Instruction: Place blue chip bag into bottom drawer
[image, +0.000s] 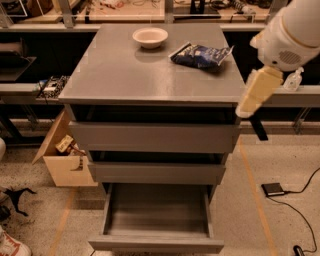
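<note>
The blue chip bag (201, 54) lies flat on the grey cabinet top (125, 75), at the back right, next to a white bowl (150, 36). The bottom drawer (156, 215) is pulled out and shows an empty grey tray. My gripper (258, 126) hangs at the end of the white and cream arm (260, 89), just off the cabinet's right front corner. It is higher than the bag, nearer the camera than it, and apart from it. It holds nothing that I can see.
The two upper drawers (152, 137) are shut or nearly shut. An open cardboard box (62, 160) stands on the floor left of the cabinet. A small black device (273, 189) with a cable lies on the floor at the right. Benches run behind the cabinet.
</note>
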